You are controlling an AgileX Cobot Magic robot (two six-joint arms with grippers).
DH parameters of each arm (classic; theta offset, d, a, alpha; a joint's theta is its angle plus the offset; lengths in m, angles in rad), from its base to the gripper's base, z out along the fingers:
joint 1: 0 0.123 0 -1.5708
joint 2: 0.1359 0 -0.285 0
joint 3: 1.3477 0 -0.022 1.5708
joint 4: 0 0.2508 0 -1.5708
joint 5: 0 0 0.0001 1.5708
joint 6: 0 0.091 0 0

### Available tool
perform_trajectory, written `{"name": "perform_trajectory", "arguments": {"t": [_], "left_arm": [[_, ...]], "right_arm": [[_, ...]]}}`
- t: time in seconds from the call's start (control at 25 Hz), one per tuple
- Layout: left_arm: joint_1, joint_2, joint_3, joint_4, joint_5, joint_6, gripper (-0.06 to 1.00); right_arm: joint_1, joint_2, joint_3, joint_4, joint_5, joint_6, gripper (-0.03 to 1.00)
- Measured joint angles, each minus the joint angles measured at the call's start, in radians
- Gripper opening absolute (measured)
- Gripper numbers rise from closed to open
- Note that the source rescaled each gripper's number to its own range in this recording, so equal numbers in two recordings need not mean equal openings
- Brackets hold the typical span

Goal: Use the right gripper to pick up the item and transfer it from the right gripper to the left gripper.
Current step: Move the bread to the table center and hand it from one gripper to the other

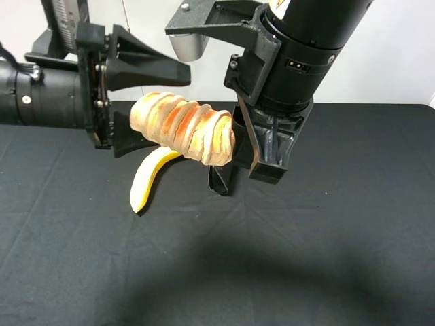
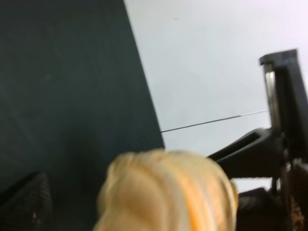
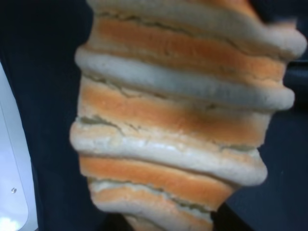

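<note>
Tabletop [image 1: 340, 258] of matte black cloth carries a curved yellow banana [image 1: 149, 180]. At its 1 o'clock, above, hangs the tan-and-cream ridged oblong loaf [image 1: 183, 128], its 3 o'clock end pinched by the bulky black right gripper [image 1: 239, 139], whose cropped white label [image 1: 280, 5] is unreadable. The wedge-fingered black left gripper [image 1: 166, 102] stands spread either side of the 9 o'clock end. The right wrist view best shows the cracked grooves [image 3: 125, 91].

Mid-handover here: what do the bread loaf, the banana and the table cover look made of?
The bread loaf looks like matte foam or soft plastic: painted tan bands, cracked cream ridges. The banana is probably moulded plastic: smooth, uniformly yellow. The table cover seems black cloth: matte, faintly creased.
</note>
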Motion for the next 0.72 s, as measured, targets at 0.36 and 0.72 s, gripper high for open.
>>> {"name": "perform_trajectory", "arguments": {"t": [0.36,0.72], "left_arm": [[-0.035,0.014,-0.022,-0.005,0.029,-0.02,0.97],[-0.035,0.014,-0.022,-0.004,0.074,-0.047,0.82]], "right_arm": [[0.0,0.0,0.0,0.0,0.002,0.0,0.02],[0.0,0.0,0.0,0.0,0.003,0.0,0.02]]}}
